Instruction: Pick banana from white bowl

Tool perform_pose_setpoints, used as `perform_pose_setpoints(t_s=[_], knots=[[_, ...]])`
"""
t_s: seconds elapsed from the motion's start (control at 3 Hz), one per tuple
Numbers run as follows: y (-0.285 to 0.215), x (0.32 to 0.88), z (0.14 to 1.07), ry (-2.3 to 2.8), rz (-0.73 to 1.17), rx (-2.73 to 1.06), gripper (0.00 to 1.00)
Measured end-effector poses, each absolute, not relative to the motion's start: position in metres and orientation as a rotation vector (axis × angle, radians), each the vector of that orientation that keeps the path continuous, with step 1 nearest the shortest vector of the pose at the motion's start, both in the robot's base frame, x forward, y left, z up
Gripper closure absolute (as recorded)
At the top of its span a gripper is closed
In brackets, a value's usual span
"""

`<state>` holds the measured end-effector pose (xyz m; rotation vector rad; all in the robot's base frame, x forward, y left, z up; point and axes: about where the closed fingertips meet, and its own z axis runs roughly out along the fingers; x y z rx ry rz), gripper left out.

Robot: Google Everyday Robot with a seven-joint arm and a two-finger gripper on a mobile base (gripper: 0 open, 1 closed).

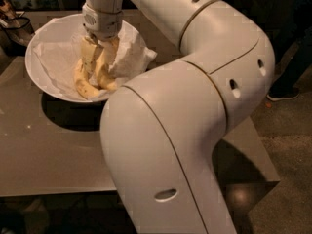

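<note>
We see the gripper (pixel 99 65) reaching straight down into the white bowl (pixel 53 28), its wrist upright above the middle of the bowl. That top-down approach makes sense to us: the bowl is wide with sloping sides, so coming from above keeps the wrist off the rim. The banana (pixel 84 84) lies on the bowl's floor towards the near side, curving along the bottom, right under the gripper and touching it or very nearly so. The gripper's pale parts blend with the fruit, so we cannot tell whether it is clamped on the banana or apart.

Crumpled paper (pixel 129 57) lines the bowl and bunches up on the right, just beside the gripper. We judge it a nuisance: a fold could get caught along with the fruit, or cushion it so that it shifts when squeezed.

The bowl sits at the far left of the grey tabletop (pixel 53 155), casting a dark shadow in front. The big white arm (pixel 195 106) bends across the near right of the view, its elbow held high so that the forearm passes over the bowl's right side without touching it.

We judge the task to be at the grasp itself, with the banana not yet lifted clear
</note>
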<state>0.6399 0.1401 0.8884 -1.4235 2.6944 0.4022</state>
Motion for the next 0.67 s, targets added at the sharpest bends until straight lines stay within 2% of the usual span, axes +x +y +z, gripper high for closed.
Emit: perform_pose_setpoints(t_s=[0.67], knots=[[0.1392, 0.639, 0.8816, 2.723, 0.427, -1.415, 0.42]])
